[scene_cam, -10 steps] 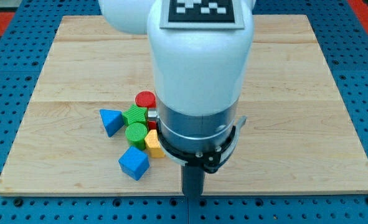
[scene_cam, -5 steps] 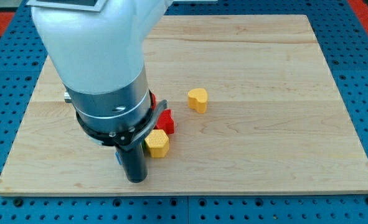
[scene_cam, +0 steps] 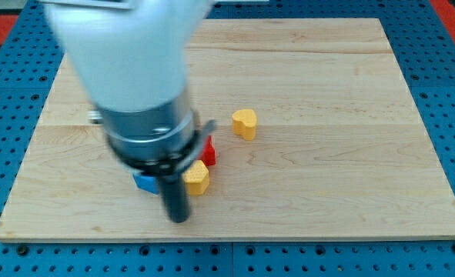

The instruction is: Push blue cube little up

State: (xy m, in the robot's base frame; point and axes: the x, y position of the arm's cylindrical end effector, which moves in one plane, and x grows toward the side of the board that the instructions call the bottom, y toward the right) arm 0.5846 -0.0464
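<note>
The blue cube (scene_cam: 144, 182) shows only as a small blue patch under the arm, just to the view's left of the rod; most of it is hidden. My tip (scene_cam: 178, 220) is moving over the board just below and to the right of that patch. A yellow hexagonal block (scene_cam: 197, 178) lies right beside the rod on its right. The arm's image is blurred.
A red block (scene_cam: 207, 151) sits just above the yellow hexagonal one, partly hidden by the arm. A yellow heart-shaped block (scene_cam: 244, 123) lies alone further right. The arm's wide body (scene_cam: 135, 85) hides the other blocks of the cluster.
The arm swung from the view's middle to the left, covering the cluster, then edged back right. More of the blue cube now shows to the left of the rod.
</note>
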